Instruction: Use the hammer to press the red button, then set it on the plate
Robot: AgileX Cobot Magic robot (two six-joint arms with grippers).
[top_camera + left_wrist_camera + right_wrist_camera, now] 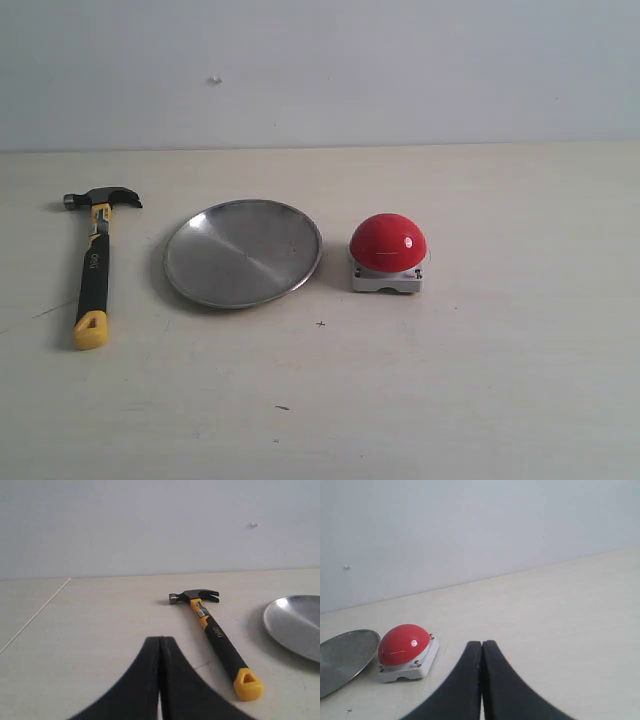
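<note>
I'm at pickup: the hammer (95,265) lies free on the bench (500,380). Left end effector (161,645) and right end effector (482,647) are closed, empty; left must open first.

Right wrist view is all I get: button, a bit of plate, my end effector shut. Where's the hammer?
Observer: The hammer lies flat, on the plate's far side from the button.
Operator: Which way does it point?
Observer: Head toward the wall, yellow loop toward the exterior camera.
Operator: Is the left end effector on it?
Observer: No. The left end effector is shut and empty, with the hammer lying ahead of it.
</note>
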